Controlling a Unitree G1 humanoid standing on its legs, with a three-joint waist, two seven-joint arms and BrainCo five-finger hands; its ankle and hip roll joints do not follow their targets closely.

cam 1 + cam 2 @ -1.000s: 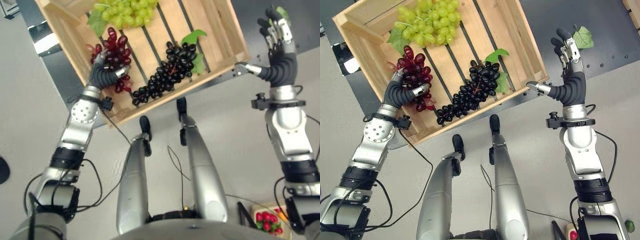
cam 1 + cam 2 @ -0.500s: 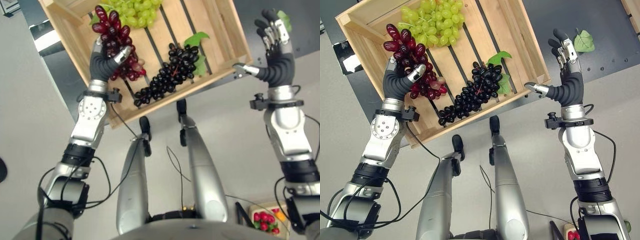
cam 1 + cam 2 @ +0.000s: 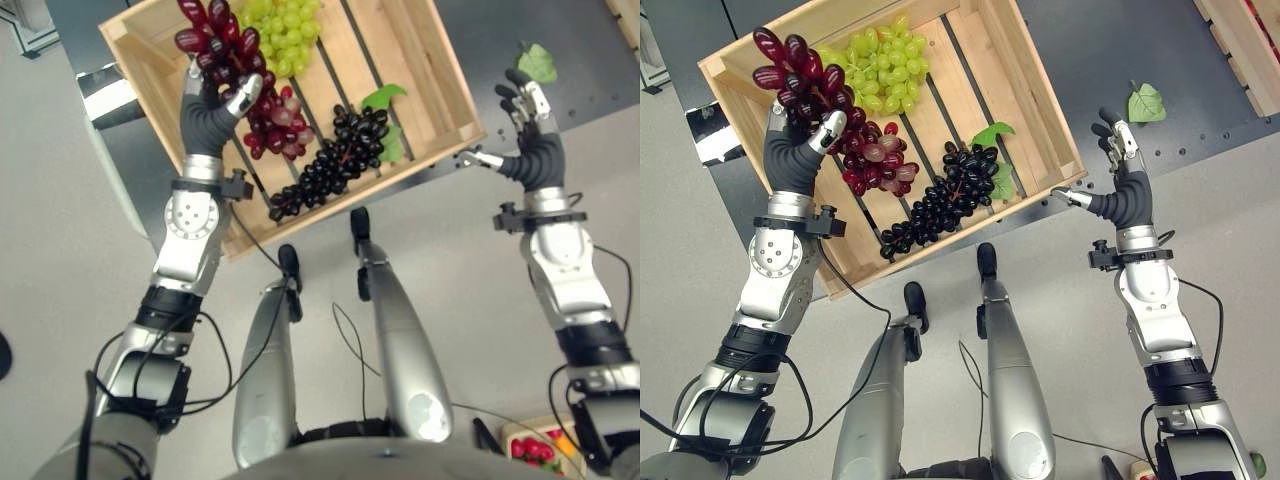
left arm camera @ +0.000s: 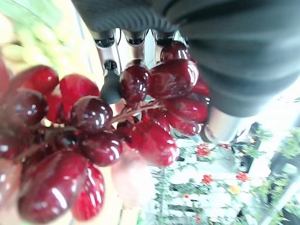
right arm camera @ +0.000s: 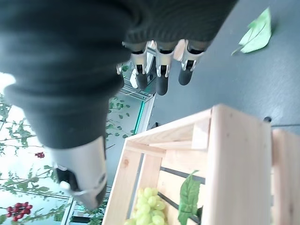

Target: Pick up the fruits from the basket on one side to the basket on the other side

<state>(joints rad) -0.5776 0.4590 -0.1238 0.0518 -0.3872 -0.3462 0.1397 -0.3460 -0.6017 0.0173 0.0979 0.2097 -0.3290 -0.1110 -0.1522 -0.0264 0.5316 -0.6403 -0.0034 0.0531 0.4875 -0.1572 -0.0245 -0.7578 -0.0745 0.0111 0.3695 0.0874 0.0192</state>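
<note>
Left hand (image 3: 792, 150): my fingers and thumb are curled round the stem end of the red grape bunch (image 3: 830, 125); I hold it raised above the far left part of the wooden crate (image 3: 1035, 100).
Red grape bunch: one. Its upper berries stick out past my fingertips over the crate's far wall; the lower berries hang toward the slats, beside the black bunch. In the left wrist view the berries crowd the palm, and I cannot make out the stem where I pinch it.
Right hand (image 3: 1118, 190): fingers straight and spread, thumb held out to the side, holding nothing. It is raised just off the crate's near right corner, over the dark tabletop (image 3: 1200, 90).
Black grape bunch (image 3: 940, 200): one, lying on the slats near the crate's front wall, with green leaves (image 3: 992, 140) at its upper end.
Green grape bunch (image 3: 880, 65): one, at the far side of the crate, partly hidden behind the red bunch.
Loose leaf (image 3: 1145, 102): one, flat on the tabletop beyond my right fingertips, well apart from the crate.
Second crate (image 3: 1245, 40): one, cut off at the right edge; only a corner of pale wood shows, with a bit of its red contents.
Edges: the first crate sits skewed, its near left corner overhanging the tabletop edge above the floor (image 3: 680, 250).
Open room: bare tabletop between the two crates, around the loose leaf.
</note>
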